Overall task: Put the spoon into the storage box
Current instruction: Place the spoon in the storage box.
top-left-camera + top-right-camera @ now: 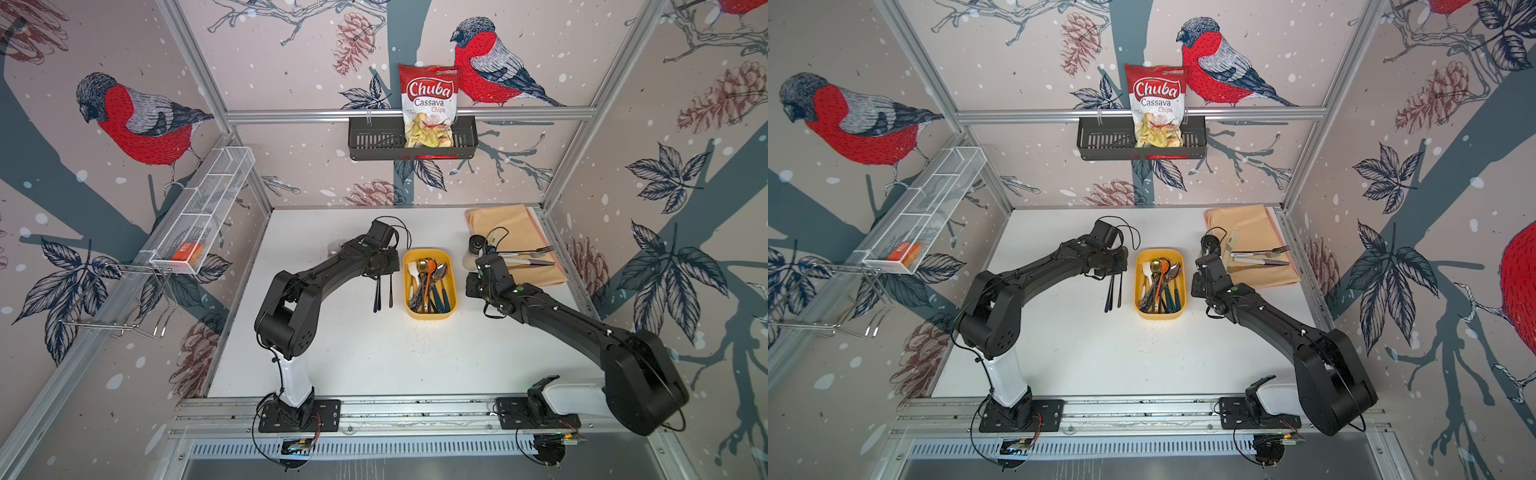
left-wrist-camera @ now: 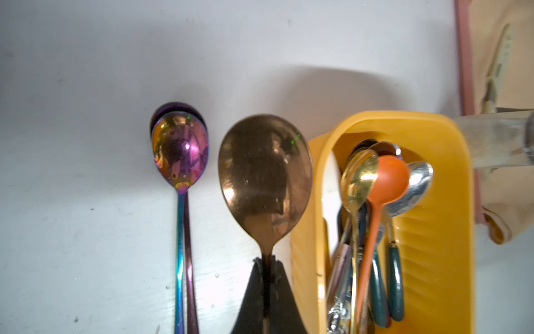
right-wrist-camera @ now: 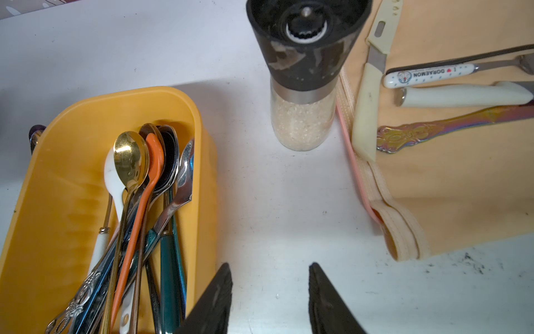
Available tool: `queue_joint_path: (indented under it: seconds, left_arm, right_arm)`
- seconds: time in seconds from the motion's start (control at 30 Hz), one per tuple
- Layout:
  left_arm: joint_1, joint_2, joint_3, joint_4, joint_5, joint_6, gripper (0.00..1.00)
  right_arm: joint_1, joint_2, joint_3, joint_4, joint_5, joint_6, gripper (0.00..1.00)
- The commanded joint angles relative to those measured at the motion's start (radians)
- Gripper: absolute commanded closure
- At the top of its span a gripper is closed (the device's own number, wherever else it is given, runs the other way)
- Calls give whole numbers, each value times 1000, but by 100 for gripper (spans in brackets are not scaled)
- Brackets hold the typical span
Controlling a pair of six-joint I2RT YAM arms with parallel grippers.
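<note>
Now the left gripper (image 2: 267, 277) is pinched tight on the copper spoon (image 2: 264, 176), beside the storage box (image 1: 451, 286). Right gripper (image 3: 270, 289) half-open, empty. Next, probably: carry over the wall, release

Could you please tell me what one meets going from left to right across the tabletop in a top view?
left gripper shut on a copper spoon → yellow storage box → grinder → peach cloth.

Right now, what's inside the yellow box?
The box holds a pile of spoons: a gold one, an orange one, a white one and some green-handled ones. The pieces beneath the pile are mostly covered.
</note>
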Motion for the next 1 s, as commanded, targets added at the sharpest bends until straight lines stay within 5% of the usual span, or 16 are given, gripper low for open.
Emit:
queue_joint_path:
  seconds: [0.0, 0.33, 0.97]
  left_arm:
    - [-7, -9, 27, 54, 75, -18, 100]
    - [-73, 96, 126, 83, 177, -75, 100]
    - [-112, 209, 133, 46, 137, -107, 100]
  right_arm:
    - [-1, 3, 12, -9, 9, -7, 55]
    - [0, 1, 12, -14, 7, -3, 55]
    - [-1, -11, 0, -19, 7, 0, 55]
